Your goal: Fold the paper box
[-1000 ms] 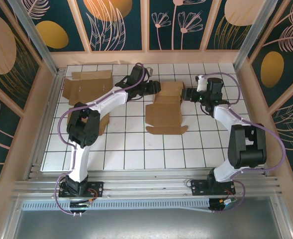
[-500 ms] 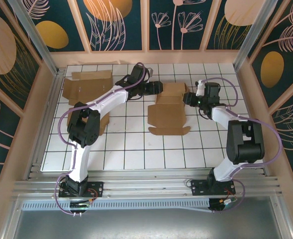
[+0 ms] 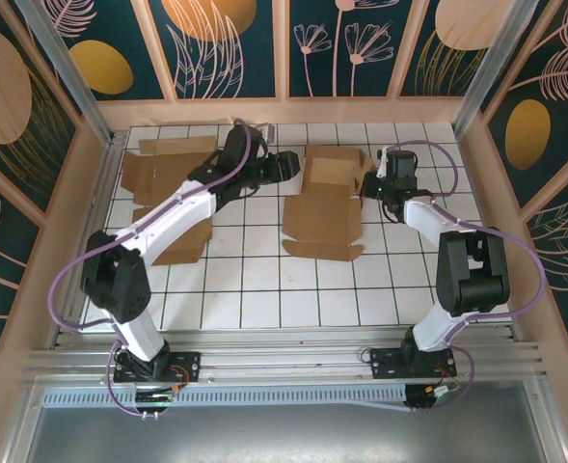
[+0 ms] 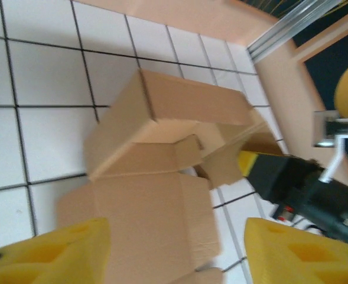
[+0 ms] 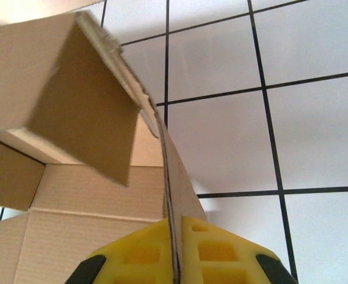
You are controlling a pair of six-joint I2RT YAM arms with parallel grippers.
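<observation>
So the right claw [image 5: 175, 260] was clamped shut on a flap edge of the paper box [image 5: 61, 100], which rose just ahead of it. The left claw [image 4: 176, 251] hung open, with the box just past its fingertips and the tiled table [image 4: 38, 77] beyond.

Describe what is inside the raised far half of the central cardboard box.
From above, the paper box holds just its own bare cardboard floor between raised walls. The right gripper pinches its right-hand flap. Corners beneath the leaning flaps are covered and cannot be checked.
</observation>
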